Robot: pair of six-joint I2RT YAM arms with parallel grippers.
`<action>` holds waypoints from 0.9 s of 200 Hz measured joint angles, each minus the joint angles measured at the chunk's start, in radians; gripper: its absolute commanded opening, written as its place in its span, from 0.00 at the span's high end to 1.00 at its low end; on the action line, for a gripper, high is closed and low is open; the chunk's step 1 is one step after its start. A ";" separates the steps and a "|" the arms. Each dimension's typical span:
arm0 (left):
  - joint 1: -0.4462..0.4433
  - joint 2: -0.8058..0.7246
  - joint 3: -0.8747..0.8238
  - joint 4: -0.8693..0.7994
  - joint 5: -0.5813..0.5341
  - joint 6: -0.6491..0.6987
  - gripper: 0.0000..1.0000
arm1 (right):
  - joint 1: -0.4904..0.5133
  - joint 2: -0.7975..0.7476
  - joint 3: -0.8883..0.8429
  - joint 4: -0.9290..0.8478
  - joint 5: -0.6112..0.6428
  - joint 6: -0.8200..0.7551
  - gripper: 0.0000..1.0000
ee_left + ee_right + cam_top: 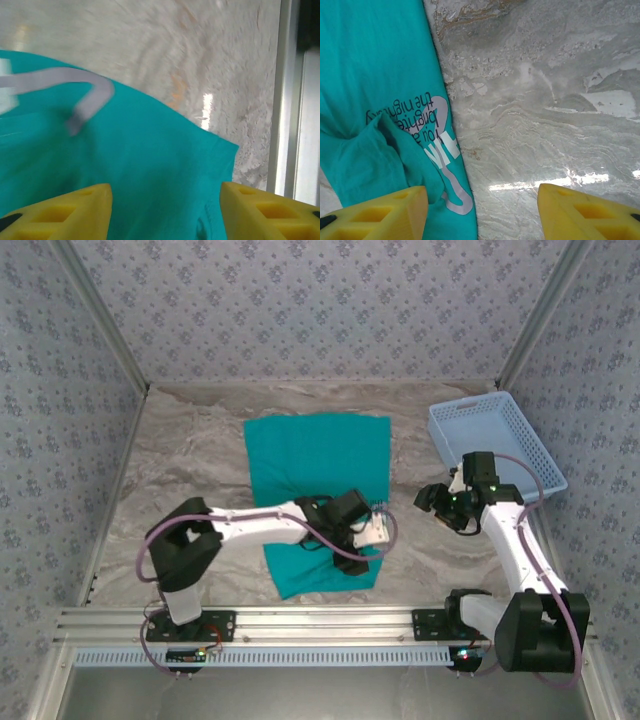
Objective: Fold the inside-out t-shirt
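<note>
The inside-out t-shirt is teal and lies partly folded on the marble table, its narrower lower part reaching toward the near edge. My left gripper hovers over the shirt's right edge. In the left wrist view its yellow fingers stand wide apart above flat teal cloth with a pale printed mark. My right gripper is just right of the shirt, apart from it. It is open over bare table, and the shirt's printed edge lies by its left finger.
A light blue mesh basket stands at the back right, close behind the right arm. The aluminium rail runs along the near edge and patterned walls enclose the table. Bare marble lies left of the shirt.
</note>
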 measured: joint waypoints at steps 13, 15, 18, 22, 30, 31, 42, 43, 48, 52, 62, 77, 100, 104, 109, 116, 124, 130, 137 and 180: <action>-0.042 0.042 0.013 -0.002 -0.043 0.017 0.41 | -0.011 0.000 0.000 0.000 -0.014 -0.011 0.38; -0.048 0.048 0.016 -0.002 -0.049 0.020 0.41 | -0.013 0.000 0.000 0.000 -0.016 -0.013 0.38; -0.056 0.057 0.018 -0.001 -0.056 0.023 0.42 | -0.015 0.000 0.000 0.000 -0.018 -0.015 0.38; -0.064 0.068 0.024 -0.001 -0.069 0.027 0.42 | -0.018 0.000 0.000 0.000 -0.021 -0.017 0.38; -0.076 0.085 0.031 0.001 -0.087 0.033 0.44 | -0.025 0.000 0.000 0.000 -0.028 -0.024 0.38; -0.076 0.087 0.031 0.001 -0.089 0.032 0.44 | -0.026 0.000 0.000 0.000 -0.029 -0.024 0.38; -0.079 0.104 0.039 0.005 -0.114 0.040 0.49 | -0.033 0.000 -0.001 0.001 -0.040 -0.029 0.38; -0.079 0.107 0.040 0.005 -0.117 0.040 0.49 | -0.034 0.000 -0.001 0.001 -0.040 -0.030 0.38; -0.079 0.115 0.045 0.005 -0.128 0.045 0.55 | -0.036 0.000 -0.002 0.002 -0.043 -0.031 0.38; -0.079 0.122 0.050 0.006 -0.136 0.043 0.61 | -0.039 0.000 -0.004 0.004 -0.046 -0.032 0.39; -0.077 0.136 0.069 0.008 -0.150 0.056 0.73 | -0.043 0.000 -0.008 0.008 -0.051 -0.032 0.39; -0.077 0.163 0.101 0.021 -0.165 0.056 0.94 | -0.051 -0.003 -0.020 0.017 -0.057 -0.032 0.39; -0.072 0.184 0.132 0.047 -0.175 0.058 1.00 | -0.064 -0.010 -0.031 0.018 -0.058 -0.036 0.39; -0.067 0.185 0.132 0.050 -0.170 0.055 1.00 | -0.066 -0.011 -0.032 0.017 -0.058 -0.039 0.39; -0.058 0.185 0.132 0.053 -0.161 0.047 1.00 | -0.067 -0.014 -0.032 0.017 -0.057 -0.041 0.39; -0.036 0.185 0.132 0.056 -0.141 0.027 1.00 | -0.068 -0.020 -0.033 0.017 -0.057 -0.045 0.39; -0.002 0.184 0.132 0.065 -0.117 0.000 1.00 | -0.067 -0.030 -0.037 0.018 -0.058 -0.048 0.39; 0.032 0.183 0.132 0.077 -0.097 -0.028 1.00 | -0.063 -0.037 -0.042 0.019 -0.060 -0.049 0.38; 0.071 0.181 0.132 0.093 -0.076 -0.060 1.00 | -0.054 -0.046 -0.054 0.026 -0.066 -0.048 0.38; 0.313 0.164 0.142 0.237 0.023 -0.287 1.00 | 0.185 -0.076 -0.249 0.147 -0.133 0.008 0.32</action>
